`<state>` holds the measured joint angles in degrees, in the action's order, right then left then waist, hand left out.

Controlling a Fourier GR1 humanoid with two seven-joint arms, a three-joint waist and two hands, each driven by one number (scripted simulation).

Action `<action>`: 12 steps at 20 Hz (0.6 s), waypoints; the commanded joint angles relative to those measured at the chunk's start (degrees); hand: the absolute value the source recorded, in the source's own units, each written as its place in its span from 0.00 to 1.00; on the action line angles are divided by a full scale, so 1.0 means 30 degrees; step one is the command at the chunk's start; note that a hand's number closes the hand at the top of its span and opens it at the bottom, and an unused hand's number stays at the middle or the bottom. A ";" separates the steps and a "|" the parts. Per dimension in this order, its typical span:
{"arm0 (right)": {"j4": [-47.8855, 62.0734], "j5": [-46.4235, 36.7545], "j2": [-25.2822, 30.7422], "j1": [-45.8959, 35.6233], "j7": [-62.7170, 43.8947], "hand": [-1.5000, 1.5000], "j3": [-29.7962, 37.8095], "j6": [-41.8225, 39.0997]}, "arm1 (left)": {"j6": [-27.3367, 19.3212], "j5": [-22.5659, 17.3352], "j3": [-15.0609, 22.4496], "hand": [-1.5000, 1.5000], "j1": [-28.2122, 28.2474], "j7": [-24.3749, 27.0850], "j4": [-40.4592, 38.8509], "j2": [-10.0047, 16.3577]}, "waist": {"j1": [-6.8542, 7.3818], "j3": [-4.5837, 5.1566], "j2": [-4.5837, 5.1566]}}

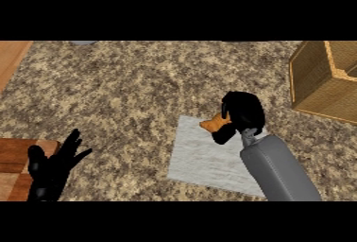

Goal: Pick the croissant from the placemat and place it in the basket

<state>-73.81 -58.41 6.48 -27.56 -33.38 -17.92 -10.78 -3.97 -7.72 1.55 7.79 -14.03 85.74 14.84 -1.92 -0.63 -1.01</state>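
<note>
Nearest me, well left of the placemat point(202, 160), my left robot hand point(49, 170) rests open, fingers straight and up, over the edge of a wooden board point(14, 158). The grey placemat lies flat on the speckled surface point(125, 85). At its far edge my right robot hand point(242, 111) curls down over the croissant point(215, 124), clamped on it; the orange end pokes out at the hand's left side. Whether it touches the placemat I cannot tell. Beyond and right of the placemat stands the basket point(314, 90), well apart from the croissant.

golden croissant point(214, 124) held over the grey placemat point(202, 160), wicker basket point(315, 90) well apart.
</note>
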 commanded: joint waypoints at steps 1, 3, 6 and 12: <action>-0.2955 0.2419 -0.2052 0.0152 -0.1461 1.00 0.2727 0.4029 | 0.0126 0.0059 0.0181 0.50 0.0761 -0.0480 -0.0882 -0.0030 | -0.0181 0.0123 0.0121; -0.4565 0.3601 -0.2092 -0.0634 -0.1609 1.00 0.3536 0.5825 | -0.0119 0.0407 0.0408 0.50 0.0829 -0.0349 -0.0782 -0.0172 | 0.0035 0.0128 0.0139; -0.7266 0.2342 -0.2119 -0.1238 -0.2204 1.00 0.3938 0.6315 | 0.0472 -0.0037 0.0276 0.50 0.1163 -0.0255 -0.0973 -0.0057 | 0.0021 0.0220 0.0103; -1.0904 0.1716 -0.0631 -0.3068 -0.6218 1.00 0.5904 0.3938 | 0.0172 0.0197 0.0302 0.50 0.0206 -0.1173 -0.0916 -0.0134 | 0.0277 0.0222 0.0220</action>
<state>-100.13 -52.42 2.14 -33.70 -46.13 -3.91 4.06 -3.05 -8.09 1.44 7.55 -14.57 86.10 14.99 -1.49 -0.56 -0.90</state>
